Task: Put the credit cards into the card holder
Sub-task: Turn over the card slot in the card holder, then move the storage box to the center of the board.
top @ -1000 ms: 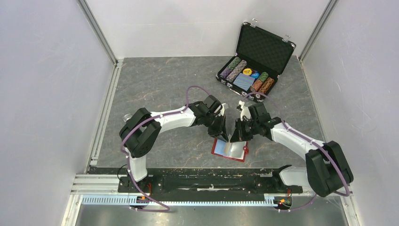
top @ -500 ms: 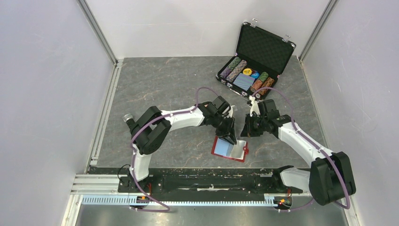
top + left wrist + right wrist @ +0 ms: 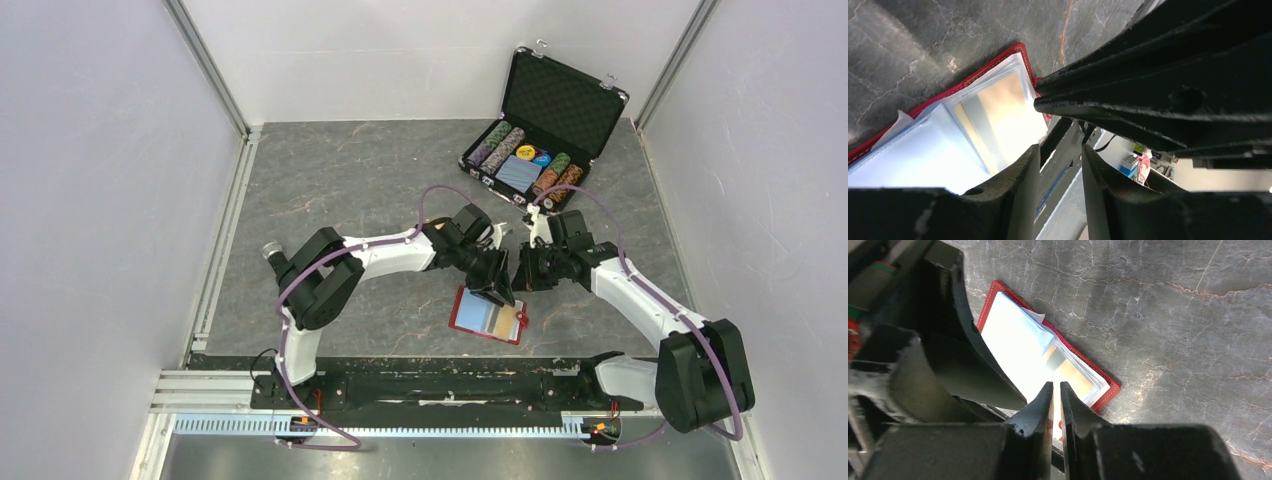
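**Holder open under both grippers, one card in a sleeve**

The holder lies open on the table, close to the near edge and just ahead of the black rail. My left gripper hangs over the holder's far edge, jaws partly open with nothing between them. My right gripper sits just beside it, jaws all but together, and I can make out nothing in that slit. One orange-gold card shows inside a clear sleeve on the holder's right half. I see a bit of another orange-gold card on the table, behind my left wrist.

By my judgement the card is light, stiff and slick. I'd pinch it by a short edge and slide it flat into a sleeve mouth. The holder looks soft and light, with floppy film sleeves. It may skate on the smooth marbled top unless one gripper pins its red border.

White walls close in on three sides. The chip case sits well apart at the back right. The two grippers are crowded together, so that is where I'd take care.
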`<action>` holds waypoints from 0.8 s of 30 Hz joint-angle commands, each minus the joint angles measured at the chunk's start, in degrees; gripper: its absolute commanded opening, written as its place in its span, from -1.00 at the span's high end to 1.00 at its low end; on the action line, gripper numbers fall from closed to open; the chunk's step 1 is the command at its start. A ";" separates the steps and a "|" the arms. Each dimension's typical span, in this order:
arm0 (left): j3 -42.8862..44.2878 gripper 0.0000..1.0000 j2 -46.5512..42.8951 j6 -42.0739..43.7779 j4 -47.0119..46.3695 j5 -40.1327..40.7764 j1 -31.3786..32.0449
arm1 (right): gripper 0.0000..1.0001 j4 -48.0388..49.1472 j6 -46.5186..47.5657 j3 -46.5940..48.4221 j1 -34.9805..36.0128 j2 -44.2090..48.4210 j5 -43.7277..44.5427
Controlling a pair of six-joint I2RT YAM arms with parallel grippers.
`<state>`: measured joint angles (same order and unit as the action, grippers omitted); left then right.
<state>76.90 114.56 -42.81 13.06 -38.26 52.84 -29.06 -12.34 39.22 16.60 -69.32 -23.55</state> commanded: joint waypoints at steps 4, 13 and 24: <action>-7.78 0.13 -8.32 -4.62 -9.20 1.33 -3.43 | 0.74 1.97 0.99 1.29 -0.23 -1.90 -3.47; -22.99 0.09 -17.76 -11.45 -21.01 3.23 -13.59 | 0.25 4.85 0.69 9.84 0.10 -10.66 -5.48; -21.43 0.00 -30.68 5.15 4.12 19.57 -19.27 | -0.30 6.57 -2.16 31.58 4.47 -28.94 -3.35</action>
<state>51.07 88.86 -47.94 4.25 -28.56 33.45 -24.86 -13.06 63.02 18.94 -93.34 -27.55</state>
